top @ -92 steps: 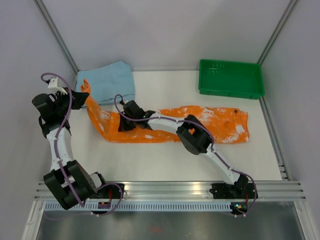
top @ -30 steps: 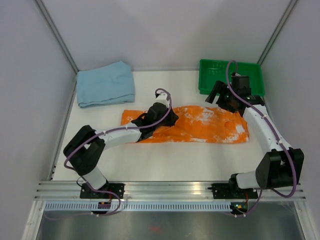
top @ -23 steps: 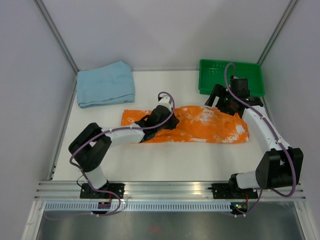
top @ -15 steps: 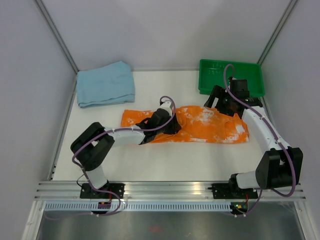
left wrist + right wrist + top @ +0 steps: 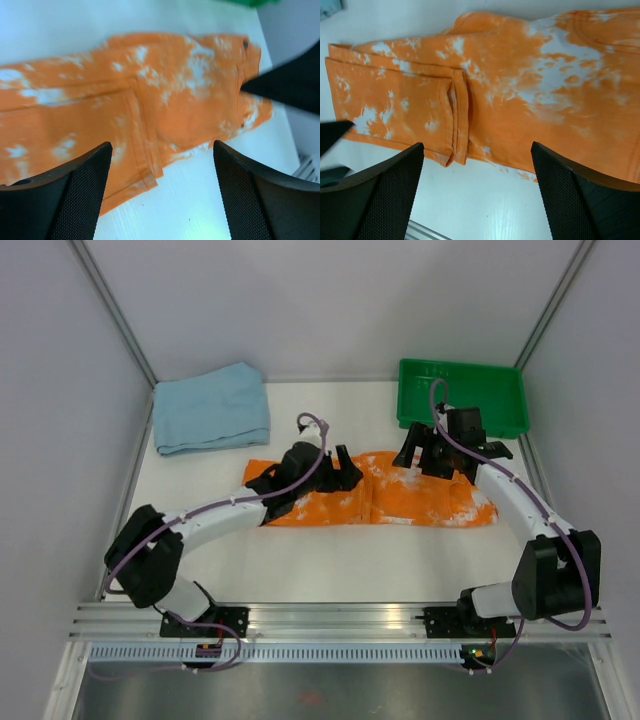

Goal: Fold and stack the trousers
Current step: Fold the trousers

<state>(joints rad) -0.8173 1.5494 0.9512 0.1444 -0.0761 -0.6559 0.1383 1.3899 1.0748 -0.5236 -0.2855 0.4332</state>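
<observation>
Middle of the worktop: orange trousers (image 5: 420, 502) with white blotches, lying flat on the white worktop (image 5: 330, 565) between the two arms, just in front of the green tray (image 5: 405, 395).

Long axis: left to right across the worktop, roughly parallel to the near edge.

Which way they point: waist end to the right (the button shows at that end in the left wrist view), folded leg end to the left.

Fold so far: the legs are doubled back over themselves. The hem edge sits about midway along, so the left half is two layers. Looks to me like one fold is done and at least one more is needed before stacking.

Left pincer (image 5: 161, 150): fingers spread apart and gripping nothing. It hangs over the middle of the trousers, right by that hem edge.

Right pincer (image 5: 476, 147): also wide apart and gripping nothing, up over the waist half on the side nearest the tray.

Why they sit like that: the doubled-back legs lie flat on their own with nothing pinching them, so neither arm needs to hold on. My guess is both are lining up over the cloth for the next fold, maybe bringing one end over the other along that same left-right line.

Blue cloth (image 5: 212, 407): folded, in the far-left corner, only a narrow gap from the trousers. Probably the pile they end up on, but I can't tell if it's trousers too.
</observation>
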